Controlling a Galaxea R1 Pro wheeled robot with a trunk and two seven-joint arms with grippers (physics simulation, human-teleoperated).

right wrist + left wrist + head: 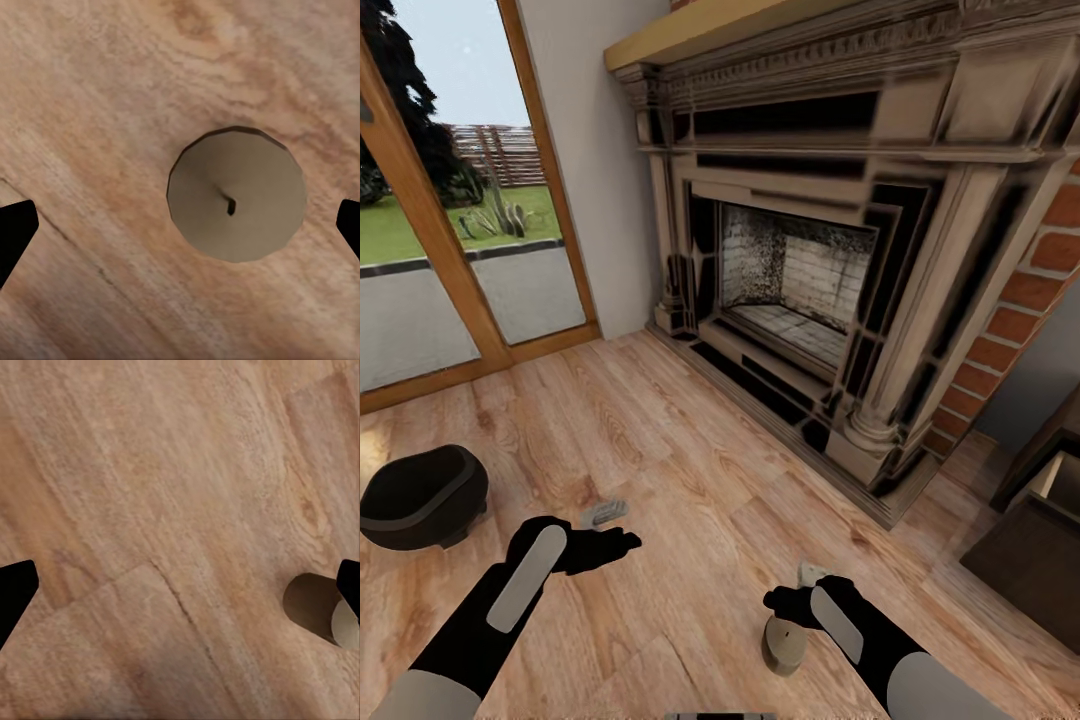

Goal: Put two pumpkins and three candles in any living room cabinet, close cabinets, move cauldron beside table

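Candle stands upright on the wooden floor right under our right gripper, whose fingers are spread wide and empty, as are the left gripper's. We judge it best to descend straight, keeping the wick centred, then close evenly around its sides.

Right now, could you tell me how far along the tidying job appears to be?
Nothing looks finished yet. In hand: the right gripper hovers with jaws open directly above a candle standing on the wooden floor, apparently lining up a grasp. The left gripper is open and empty. Left: the cauldron sits on the floor near the window, no table in sight, and the cabinet at right looks open.
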